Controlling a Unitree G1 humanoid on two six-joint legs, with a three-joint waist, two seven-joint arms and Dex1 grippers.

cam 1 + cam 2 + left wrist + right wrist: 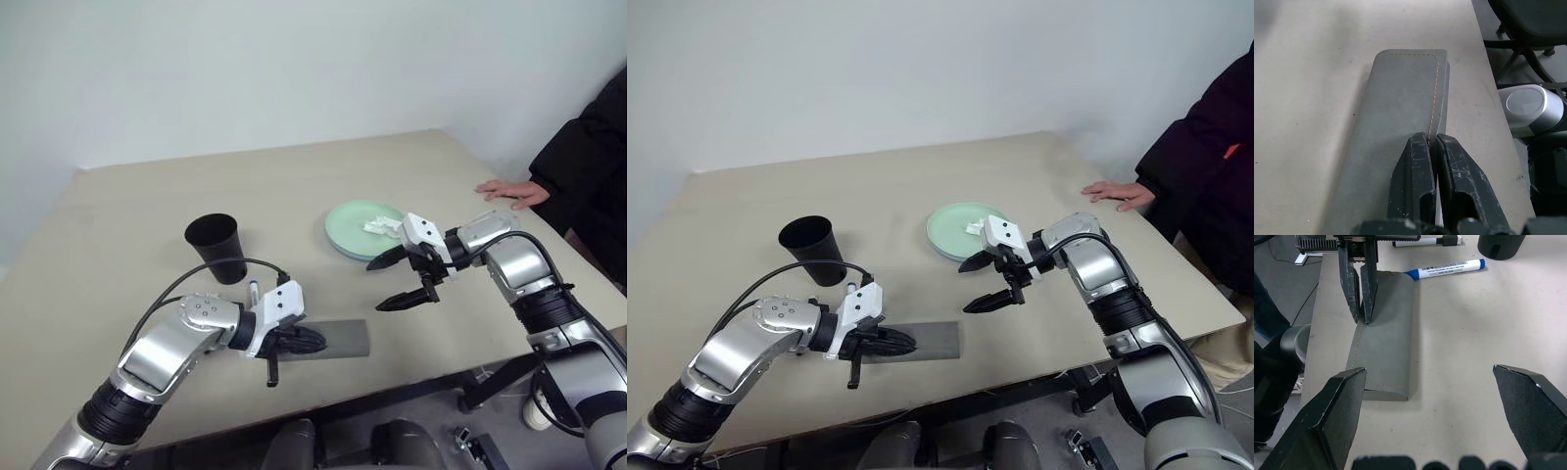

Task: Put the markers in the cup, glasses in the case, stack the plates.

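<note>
table [147, 196]: beige top, everything sits on it; a person's hand [513, 191] rests on the far right edge.
plates [353, 227]: look stacked already, mint one on top w/ blue rim showing under it, crumpled tissue [382, 226] lying in it. Far side, right of centre. Judged done.
case [1383, 338]: flat grey felt, near front edge, lid down. Long axis runs left-right across the robot, roughly parallel to table edge; rounded end toward the right arm. Glasses not spotted anywhere, so can't tell if they're inside. Judged the step in hand.
cup [217, 247]: black, upright, mouth up, behind the left arm, well apart from plates. Nothing seen in it.
markers: blue-capped one [1444, 269] lies flat just beyond the case, between it and cup, roughly crosswise to case; black-capped one [1425, 242] further back nr the cup. Both out of cup, so that part is left.
left gripper [1432, 147]: jaws pinched tight on the case's stitched lid edge, at its near long side.
right gripper [400, 279]: jaws spread fully, holding nothing, hovering above table betw. case and plates, aimed at case.
</note>
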